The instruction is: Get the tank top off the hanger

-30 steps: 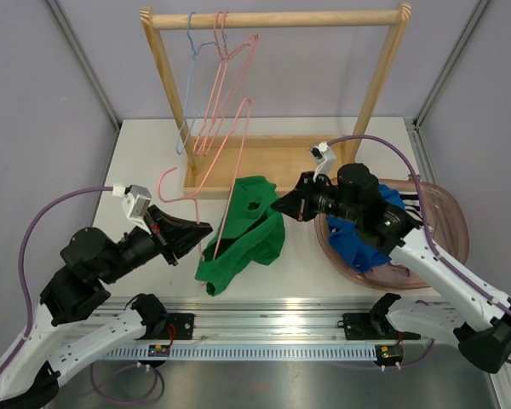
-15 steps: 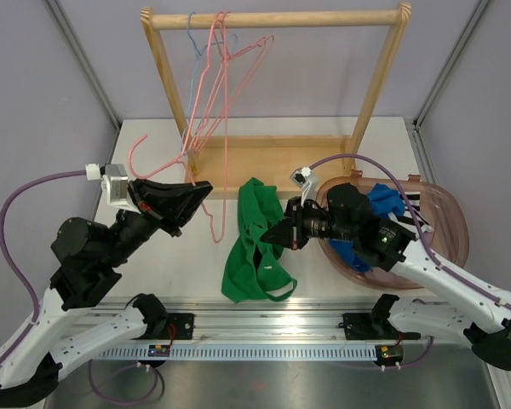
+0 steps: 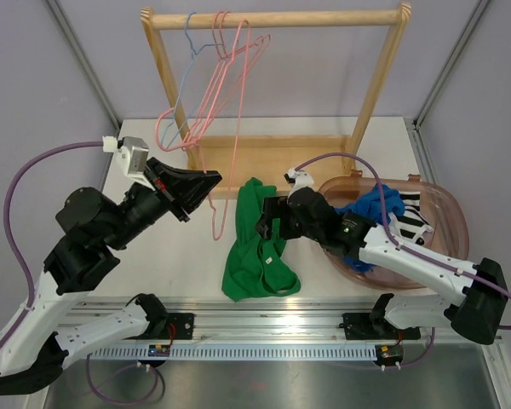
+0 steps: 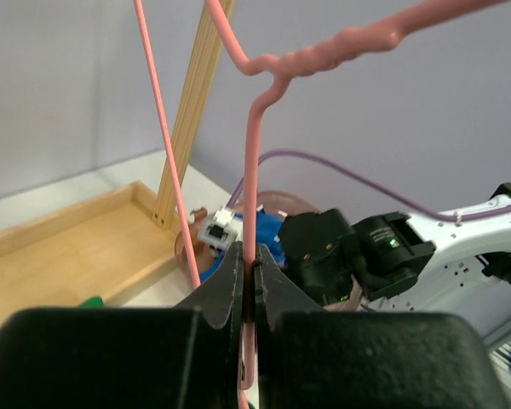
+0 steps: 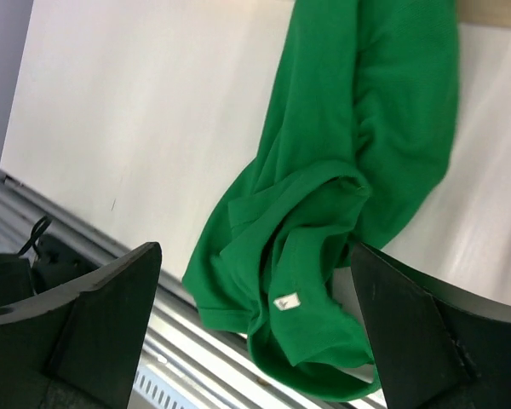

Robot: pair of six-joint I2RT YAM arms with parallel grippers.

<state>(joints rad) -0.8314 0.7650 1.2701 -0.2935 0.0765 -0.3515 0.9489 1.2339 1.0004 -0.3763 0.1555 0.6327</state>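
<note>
We're in a robotics lab cell here: bare grey panel walls [image 3: 25, 102], a white table [image 3: 192, 273], an aluminium mounting rail [image 3: 264, 336], looping purple cable [image 3: 9, 217].

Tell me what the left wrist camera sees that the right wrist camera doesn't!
Only the left wrist view shows the thin pink wire hanger, pinched in the shut left gripper, plus the tall wooden rack post and the black right arm. Only the right wrist view shows more than scraps of the crumpled green tank top with its little white label, lying free beyond the wide-open right gripper. Both show the white table.
</note>
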